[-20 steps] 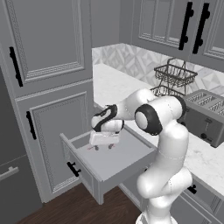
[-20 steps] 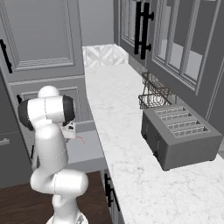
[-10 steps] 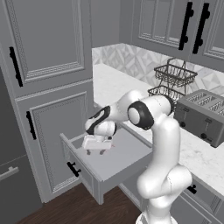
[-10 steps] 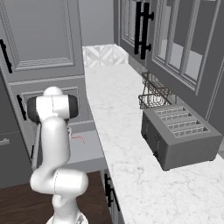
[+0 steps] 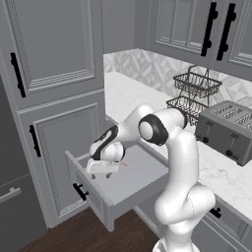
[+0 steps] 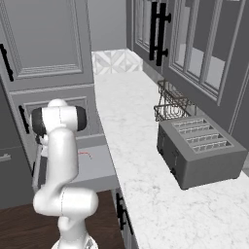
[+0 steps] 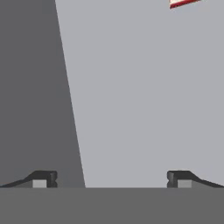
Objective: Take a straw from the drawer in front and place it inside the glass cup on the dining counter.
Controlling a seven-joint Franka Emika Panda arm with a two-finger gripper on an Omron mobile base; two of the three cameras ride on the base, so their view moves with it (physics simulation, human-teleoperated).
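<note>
The drawer (image 5: 129,183) stands pulled out under the marble bench (image 5: 147,106), and the white arm bends down into it, the gripper (image 5: 101,168) low over the drawer's left part. From the left base view the hand's body hides most of what lies beneath it, but a thin red-pink line, the straw (image 5: 122,164), peeks out just right of the hand on the drawer floor.

The right base view opens up the other side: the arm's upright link blocks the hand, yet the straw (image 6: 85,154) lies plain on the grey drawer floor (image 6: 95,165), near the bench edge, with nothing touching it. This view also shows the toaster (image 6: 197,151) and the wire basket rack (image 6: 170,104) further along the bench.

Down the hand view, the two dark fingers (image 7: 43,178) stand wide apart, released, with bare grey drawer floor between them. The straw (image 7: 183,3) shows just as a red-and-white sliver at the top edge, well clear of both tips. A darker grey band runs down the left of that view; whether it is shadow or the drawer's wall, I cannot tell.
</note>
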